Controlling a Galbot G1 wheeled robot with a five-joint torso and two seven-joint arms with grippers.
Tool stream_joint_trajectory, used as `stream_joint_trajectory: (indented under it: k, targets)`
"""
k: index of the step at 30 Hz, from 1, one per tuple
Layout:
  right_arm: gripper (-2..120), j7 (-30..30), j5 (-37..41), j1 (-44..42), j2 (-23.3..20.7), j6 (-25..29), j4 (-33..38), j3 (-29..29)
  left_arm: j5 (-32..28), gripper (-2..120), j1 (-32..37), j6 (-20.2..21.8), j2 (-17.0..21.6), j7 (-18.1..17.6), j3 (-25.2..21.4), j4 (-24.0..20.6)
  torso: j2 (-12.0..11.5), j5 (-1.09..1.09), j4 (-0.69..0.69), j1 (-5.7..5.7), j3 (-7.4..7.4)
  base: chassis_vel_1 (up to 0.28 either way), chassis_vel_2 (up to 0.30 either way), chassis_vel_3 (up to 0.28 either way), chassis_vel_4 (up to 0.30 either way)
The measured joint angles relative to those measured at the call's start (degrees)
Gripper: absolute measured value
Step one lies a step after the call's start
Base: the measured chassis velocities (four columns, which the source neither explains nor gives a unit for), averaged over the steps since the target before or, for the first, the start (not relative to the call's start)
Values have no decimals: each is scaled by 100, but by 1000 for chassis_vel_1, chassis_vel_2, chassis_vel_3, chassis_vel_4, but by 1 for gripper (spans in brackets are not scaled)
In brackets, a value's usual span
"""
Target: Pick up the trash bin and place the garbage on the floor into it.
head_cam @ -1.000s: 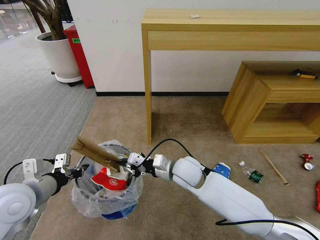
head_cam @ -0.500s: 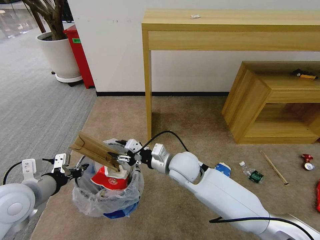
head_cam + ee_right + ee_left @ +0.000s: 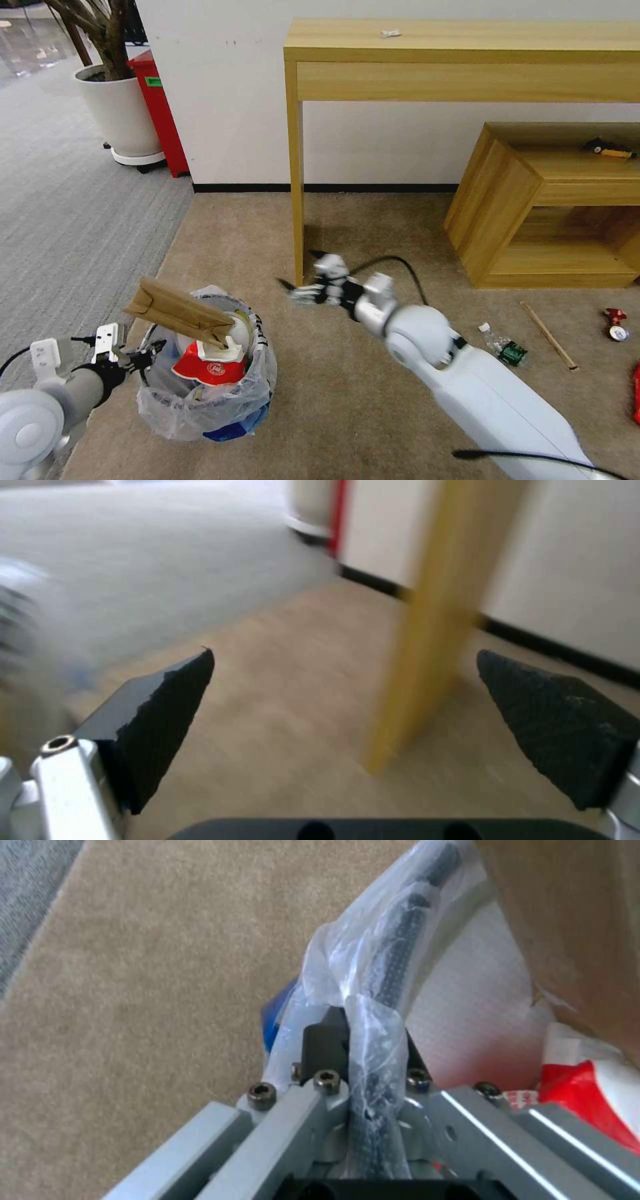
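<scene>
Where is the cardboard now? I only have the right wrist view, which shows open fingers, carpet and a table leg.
Observer: The cardboard stands tilted in the trash bin, with its upper end sticking out past the rim.
Operator: Is anything holding the bin?
Observer: Yes, the left gripper is shut on its rim and bag liner.
Operator: What litter is still on the floor?
Observer: A small bottle, a stick and a red can lie on the carpet.
</scene>
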Motion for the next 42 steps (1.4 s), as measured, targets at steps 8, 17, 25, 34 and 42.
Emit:
stream_joint_trajectory:
  k: [8, 17, 25, 34, 42]
  targets:
    - [100, -90, -416, -1357, 5, 256, 102, 1561, 1013, 0, 103, 0, -301, 621, -8, -88, 0, 1, 2, 0, -1, 0, 0, 0, 0]
    - [100, -241, -714, -2558, 135, 538, 157, 2687, 1646, 0, 265, 0, -672, 1177, -102, -242, 0, 3, 1, 0, -1, -77, -77, 93, 83]
    - [100, -321, -920, -2820, 203, 666, 83, 2874, 1742, 0, 412, 0, -858, 1241, -86, -493, 1, -2, 0, 0, 0, -191, -185, 193, 194]
    - [100, -431, -1074, -2740, 270, 776, -240, 2688, 1834, 0, 674, 1, -1010, 1283, -114, -687, 1, -2, 2, 0, 0, -144, -154, 159, 158]
    - [100, -537, -1115, -2311, 279, 1075, -1070, 2119, 1900, 0, 801, 1, -1099, 1287, -106, -785, 1, 0, 1, 0, 0, -180, -178, 178, 183]
